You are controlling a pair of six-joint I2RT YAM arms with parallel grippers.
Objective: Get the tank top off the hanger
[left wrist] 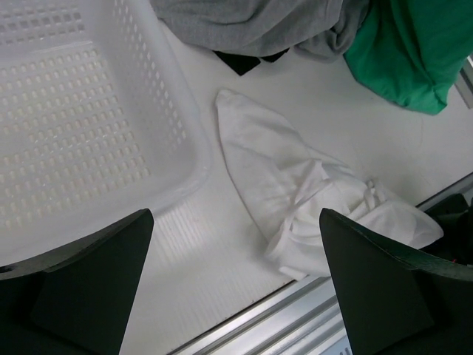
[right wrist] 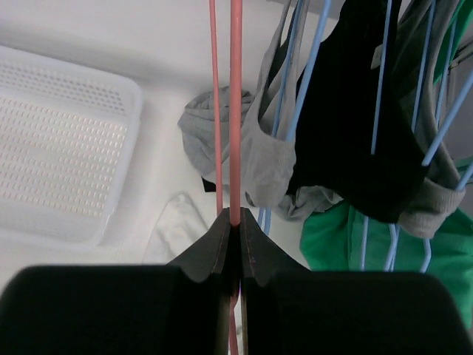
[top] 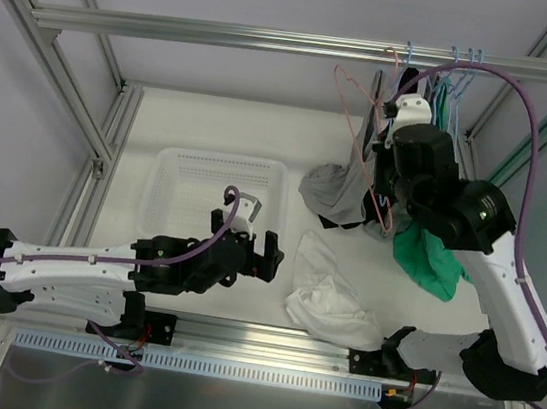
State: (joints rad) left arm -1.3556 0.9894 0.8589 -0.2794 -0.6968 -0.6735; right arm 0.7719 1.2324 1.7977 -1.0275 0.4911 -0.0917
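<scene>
No text, label or number is readable anywhere.

Left arm (top: 73, 274) lies low and folded, out left from its base and back toward the table's middle, elbow near the front edge. Left gripper (top: 265, 254) points forward and down, fingers (left wrist: 89, 288) spread wide, nothing between them. Right arm (top: 509, 296) rises from its base, bends back and reaches up to the far side, wrist high. Right gripper (right wrist: 235, 223) has its jaws pinched tight on the pink hanger (right wrist: 236, 111) wire.
</scene>
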